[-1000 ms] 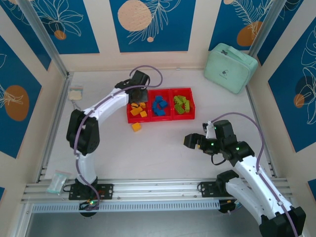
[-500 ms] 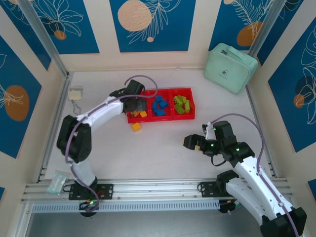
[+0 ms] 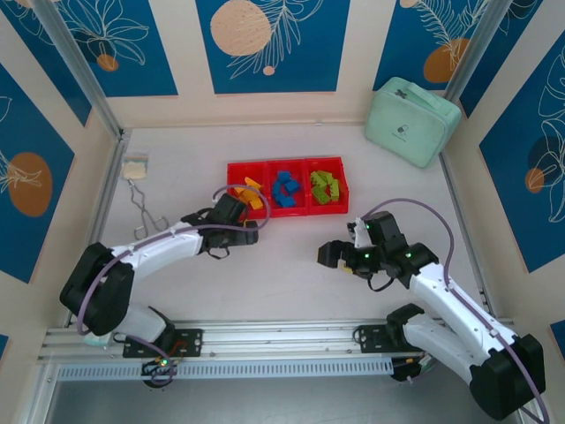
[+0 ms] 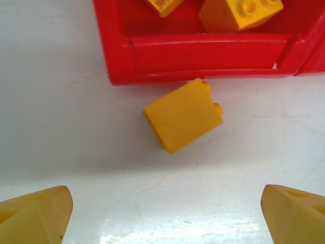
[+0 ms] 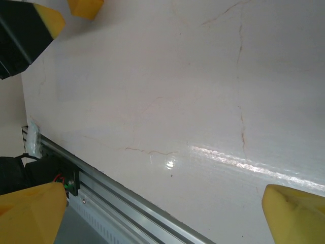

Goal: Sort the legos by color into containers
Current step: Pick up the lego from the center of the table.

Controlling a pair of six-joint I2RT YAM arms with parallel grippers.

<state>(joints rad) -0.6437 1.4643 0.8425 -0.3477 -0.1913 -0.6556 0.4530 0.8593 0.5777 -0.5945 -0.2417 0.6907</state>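
The red tray holds yellow-orange legos in its left compartment, blue legos in the middle and light green legos on the right. One loose yellow brick lies on its side on the table, just in front of the tray's front wall. My left gripper hangs open low over the table just short of that brick, nothing between its fingers. My right gripper is open and empty over bare table, to the right of the left one.
A mint-green zippered case sits at the back right. Metal tongs and a small beige pad lie at the left. An aluminium rail runs along the near edge.
My left arm has drawn back from above the tray's left compartment and dropped to the table in front of it, over the loose yellow brick. The right gripper has shifted slightly left.
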